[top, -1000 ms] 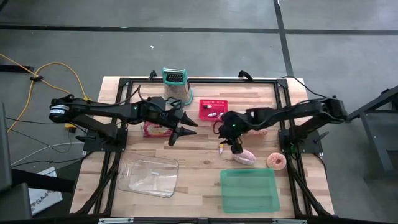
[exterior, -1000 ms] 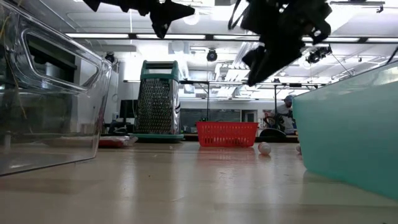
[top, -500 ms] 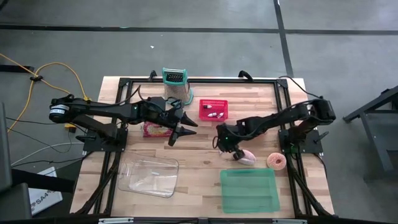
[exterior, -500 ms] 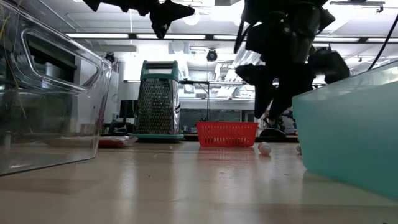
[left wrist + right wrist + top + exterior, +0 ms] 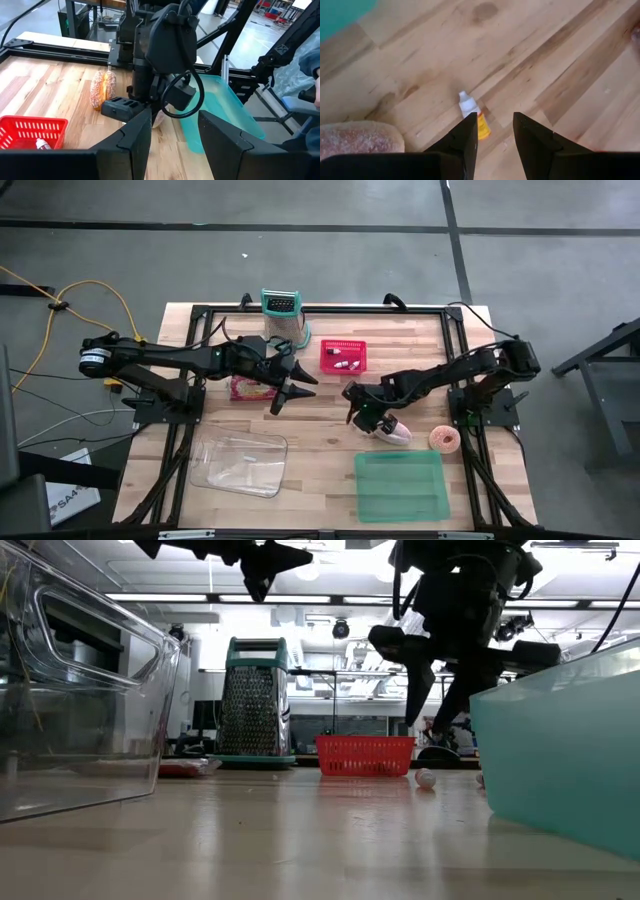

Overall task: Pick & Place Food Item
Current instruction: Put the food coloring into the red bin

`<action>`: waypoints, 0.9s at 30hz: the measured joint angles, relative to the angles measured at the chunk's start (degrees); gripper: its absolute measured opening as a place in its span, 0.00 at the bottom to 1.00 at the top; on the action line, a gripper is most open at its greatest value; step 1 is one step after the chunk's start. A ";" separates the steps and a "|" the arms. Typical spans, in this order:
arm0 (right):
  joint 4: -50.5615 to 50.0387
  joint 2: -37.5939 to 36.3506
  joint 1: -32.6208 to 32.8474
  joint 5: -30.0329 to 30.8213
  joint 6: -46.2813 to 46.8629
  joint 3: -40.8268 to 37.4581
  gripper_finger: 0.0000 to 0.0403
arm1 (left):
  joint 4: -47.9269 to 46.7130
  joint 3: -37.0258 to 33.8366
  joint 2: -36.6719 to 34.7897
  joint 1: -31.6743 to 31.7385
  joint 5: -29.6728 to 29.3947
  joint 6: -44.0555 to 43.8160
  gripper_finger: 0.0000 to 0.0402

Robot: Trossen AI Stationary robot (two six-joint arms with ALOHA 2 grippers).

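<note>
Grater (image 5: 281, 313), red basket (image 5: 343, 356) — beyond small bottle (image 5: 474, 117).

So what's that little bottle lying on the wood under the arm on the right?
The bottle is tiny, with a white cap end and a yellow-orange body. It lies on its side on the bare wooden table, apart from the pink, sugary-looking food item beside it. The right end effector hangs directly above it, fingers open to either side; nothing touches the bottle.
</note>
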 joint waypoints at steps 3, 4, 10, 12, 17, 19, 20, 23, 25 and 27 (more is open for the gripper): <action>0.87 0.01 -0.56 -2.76 -0.01 0.00 0.28 | 0.00 0.00 0.00 0.00 -0.01 0.00 0.39; 0.86 0.00 -0.80 -3.55 -0.02 0.00 0.28 | 0.00 0.00 0.00 0.00 0.00 0.00 0.39; 1.22 0.00 -2.53 -4.95 -0.20 0.00 0.28 | 0.00 0.00 0.00 0.00 -0.02 0.02 0.39; 1.44 0.42 -3.24 -6.44 -0.29 0.00 0.28 | 0.01 0.00 0.02 0.00 -0.02 0.02 0.39; 2.82 3.57 -3.90 -6.97 -1.35 -0.04 0.28 | 0.02 0.00 0.02 0.00 -0.02 0.04 0.39; 3.12 4.91 -3.85 -7.01 -1.48 0.07 0.28 | -0.13 0.00 0.04 0.00 -0.02 0.04 0.39; 2.31 5.53 -3.79 -6.88 -1.52 -0.02 0.28 | -0.15 0.00 0.04 0.00 -0.02 0.07 0.39; 2.05 6.62 -3.48 -6.63 -1.70 -0.07 0.28 | -0.44 0.00 0.04 0.00 -0.02 0.07 0.39; 1.56 6.52 -3.30 -6.62 -1.70 -0.07 0.28 | -0.45 0.00 0.04 0.00 -0.04 0.08 0.39; 1.90 6.51 -3.31 -6.61 -1.75 -0.01 0.28 | -0.61 0.00 0.04 0.00 -0.04 0.09 0.39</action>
